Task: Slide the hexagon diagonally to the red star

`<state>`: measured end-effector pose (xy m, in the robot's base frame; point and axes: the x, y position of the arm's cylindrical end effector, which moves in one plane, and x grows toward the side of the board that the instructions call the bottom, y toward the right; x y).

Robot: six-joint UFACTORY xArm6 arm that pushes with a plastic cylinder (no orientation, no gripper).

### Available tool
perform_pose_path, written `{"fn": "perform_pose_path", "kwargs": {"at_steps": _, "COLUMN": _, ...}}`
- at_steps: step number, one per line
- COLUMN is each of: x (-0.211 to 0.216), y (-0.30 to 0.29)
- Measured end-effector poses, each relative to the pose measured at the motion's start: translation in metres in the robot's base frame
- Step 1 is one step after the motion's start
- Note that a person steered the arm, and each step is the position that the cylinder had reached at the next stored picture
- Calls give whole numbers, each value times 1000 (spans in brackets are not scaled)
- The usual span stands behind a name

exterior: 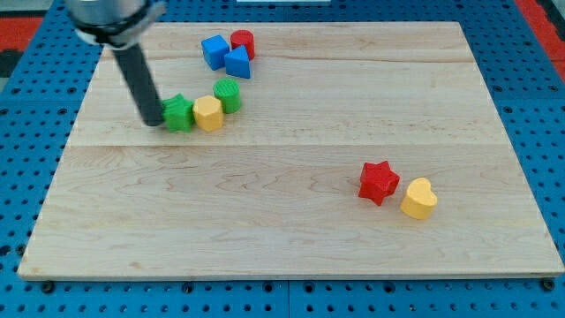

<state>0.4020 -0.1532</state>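
While the red star (378, 182) lies well toward the view's lower right, the gripperless rod's tip (154, 121) sits left of the green star (179, 113) touching the yellow hexagon (208, 114), apparently lined up to push.

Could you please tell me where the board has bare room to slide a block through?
Bare wood spans the middle, between the yellow hexagon and the red star. It's crowded at the view's top left, where my tip touches the green star.
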Motion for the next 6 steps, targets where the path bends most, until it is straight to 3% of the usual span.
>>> {"fn": "perform_pose_path", "kwargs": {"at_steps": 1, "x": 11, "y": -27}}
{"fn": "perform_pose_path", "kwargs": {"at_steps": 2, "x": 10, "y": -106}}
{"fn": "perform_pose_path", "kwargs": {"at_steps": 3, "x": -27, "y": -91}}
{"fn": "perform_pose_path", "kwargs": {"at_steps": 6, "x": -15, "y": 134}}
